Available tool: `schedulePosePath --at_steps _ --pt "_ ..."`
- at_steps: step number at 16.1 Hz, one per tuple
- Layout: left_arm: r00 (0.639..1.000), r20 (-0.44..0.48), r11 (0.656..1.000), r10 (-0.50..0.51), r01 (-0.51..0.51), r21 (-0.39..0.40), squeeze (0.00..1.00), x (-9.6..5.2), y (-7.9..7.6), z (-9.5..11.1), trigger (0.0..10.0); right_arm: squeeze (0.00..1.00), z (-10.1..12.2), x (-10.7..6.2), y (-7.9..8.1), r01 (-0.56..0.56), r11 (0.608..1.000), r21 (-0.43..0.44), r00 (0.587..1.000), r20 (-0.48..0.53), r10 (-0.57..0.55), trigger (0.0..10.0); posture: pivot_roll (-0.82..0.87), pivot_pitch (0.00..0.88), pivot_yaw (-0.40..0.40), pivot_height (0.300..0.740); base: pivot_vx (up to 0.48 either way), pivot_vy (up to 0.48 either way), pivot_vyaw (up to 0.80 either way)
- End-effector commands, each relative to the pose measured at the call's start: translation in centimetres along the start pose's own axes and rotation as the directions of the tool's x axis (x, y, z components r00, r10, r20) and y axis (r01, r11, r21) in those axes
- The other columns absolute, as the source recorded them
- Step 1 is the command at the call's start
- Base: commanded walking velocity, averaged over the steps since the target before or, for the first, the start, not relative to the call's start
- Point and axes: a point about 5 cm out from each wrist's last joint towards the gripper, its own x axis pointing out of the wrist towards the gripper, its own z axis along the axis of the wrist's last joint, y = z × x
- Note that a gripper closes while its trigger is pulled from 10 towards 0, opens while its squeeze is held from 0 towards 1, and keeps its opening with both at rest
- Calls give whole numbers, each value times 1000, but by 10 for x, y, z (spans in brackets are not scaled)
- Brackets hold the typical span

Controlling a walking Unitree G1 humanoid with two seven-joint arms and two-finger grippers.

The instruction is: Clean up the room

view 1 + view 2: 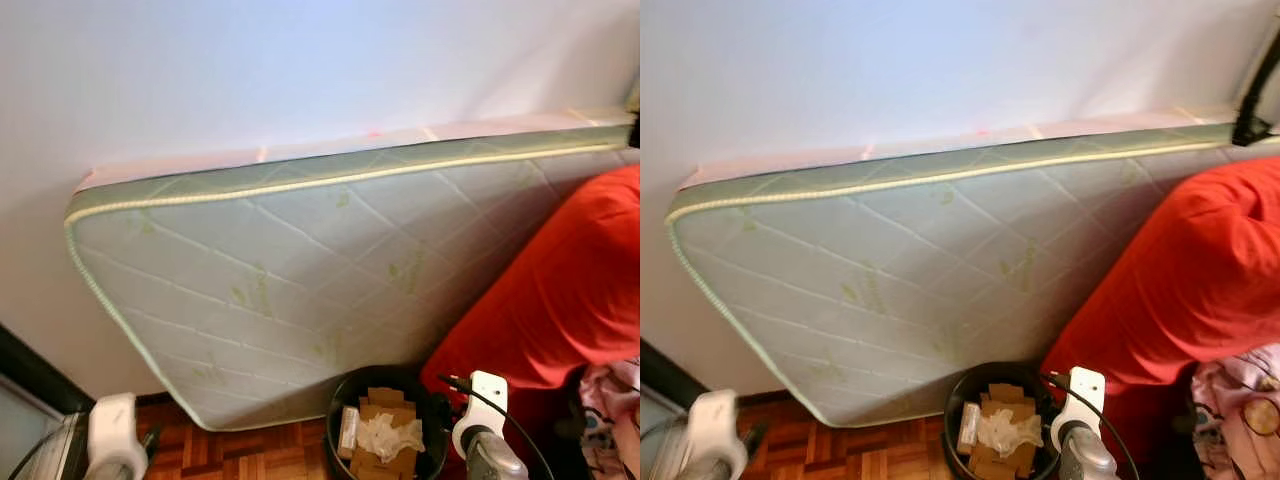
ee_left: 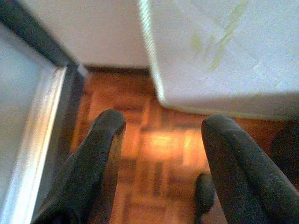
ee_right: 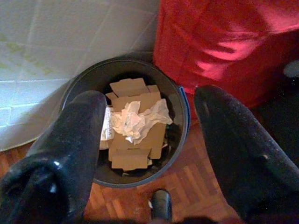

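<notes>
1. Hanging right over the bin [image 3: 180, 116], the right gripper [image 3: 149, 140] has its fingers spread wide and holds nothing; that spot suits dropping rubbish in, so I judge a drop is either just done or the arm is simply parked there.
2. Inside the bin lie flat cardboard [image 3: 135, 140] pieces with a crumpled tissue [image 3: 138, 119] on top, so the rubbish sits where tidying wants it.
3. Out to the left of the bin, the left gripper [image 2: 161, 144] is also spread and empty, high over bare parquet [image 2: 163, 149], on the move.
4. Just right of the bin, touching or nearly so, a red cover [image 1: 560, 290] bulges out, which crowds any approach from that side; patterned cloth [image 1: 610, 410] lies beyond it.
5. Behind the bin a mattress [image 1: 300, 280] leans on edge against the wall [image 1: 300, 70], blocking the way forward.
6. Far left of the bin, a dark-framed pane [image 2: 28, 116] meets the floor.
</notes>
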Motion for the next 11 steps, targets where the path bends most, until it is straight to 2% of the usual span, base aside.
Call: schedulePosePath --at_steps 1,3,4,7,11 --pt "999 -23 998 -43 44 40 0 1 -10 -3 10000 0 -4 -1 -4 16 1000 14 1000 -20 -16 10000 91 0 4 740 0 0 0" --pt "992 -91 992 -92 99 73 0 0 -29 -16 10000 0 -7 -2 -8 38 999 36 999 -27 -37 10000 60 0 -7 740 0 0 0" --pt "988 -127 993 -90 99 68 0 -2 -32 -25 10000 0 -11 -3 -11 45 998 33 998 -40 -43 10000 52 0 -11 740 0 0 0" --pt "984 -154 994 -89 97 49 0 -6 -39 -37 10000 0 -24 -8 -21 67 998 15 995 -81 -66 10000 66 0 -31 740 0 0 0" --pt "983 -155 994 -96 102 36 0 -6 -48 -38 10000 0 -31 -12 -28 78 997 0 992 -104 -78 10000 58 0 -48 740 0 0 0"
